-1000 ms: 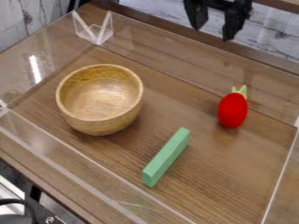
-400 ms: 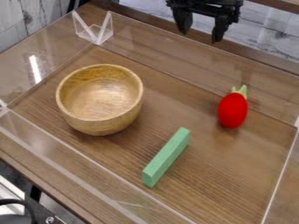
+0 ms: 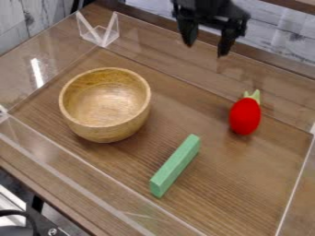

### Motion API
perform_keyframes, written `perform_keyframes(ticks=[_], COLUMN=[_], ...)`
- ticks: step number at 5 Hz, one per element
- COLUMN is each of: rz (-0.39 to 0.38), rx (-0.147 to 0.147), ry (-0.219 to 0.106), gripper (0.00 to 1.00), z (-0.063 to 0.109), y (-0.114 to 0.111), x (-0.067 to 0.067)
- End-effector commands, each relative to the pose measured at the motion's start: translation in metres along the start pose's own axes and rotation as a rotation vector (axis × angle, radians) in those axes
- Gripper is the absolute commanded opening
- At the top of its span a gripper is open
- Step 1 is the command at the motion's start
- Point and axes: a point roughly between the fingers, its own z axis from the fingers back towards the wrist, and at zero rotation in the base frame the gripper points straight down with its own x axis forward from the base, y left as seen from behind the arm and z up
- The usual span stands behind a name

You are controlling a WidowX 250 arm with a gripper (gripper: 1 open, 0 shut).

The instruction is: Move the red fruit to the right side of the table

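Observation:
The red fruit (image 3: 246, 114) is a small strawberry shape with a green top, lying on the wood-grain table (image 3: 234, 175) toward the right. My gripper (image 3: 205, 41) hangs at the back of the table, above and to the left of the fruit and well apart from it. Its two dark fingers point downward and stand open with nothing between them.
A wooden bowl (image 3: 106, 102) sits at the left. A green rectangular block (image 3: 176, 165) lies diagonally in front of the middle. Low clear acrylic walls (image 3: 99, 30) edge the tabletop, with a clear corner piece at the back left.
The gripper has come down and shifted left along the back of the table, rolling a little. The fruit, bowl and block have stayed put.

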Motion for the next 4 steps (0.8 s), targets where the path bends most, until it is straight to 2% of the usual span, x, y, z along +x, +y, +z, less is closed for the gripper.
perform_keyframes(ticks=[1, 3, 4], rz=[-0.019, -0.117, -0.134], rx=[0.000, -0.026, -0.025], ry=[-0.057, -0.076, -0.082], gripper=[1.00, 1.00, 1.00], z=[-0.005, -0.004, -0.005], y=[0.000, 0.003, 0.013], x=[0.004, 0.005, 0.005])
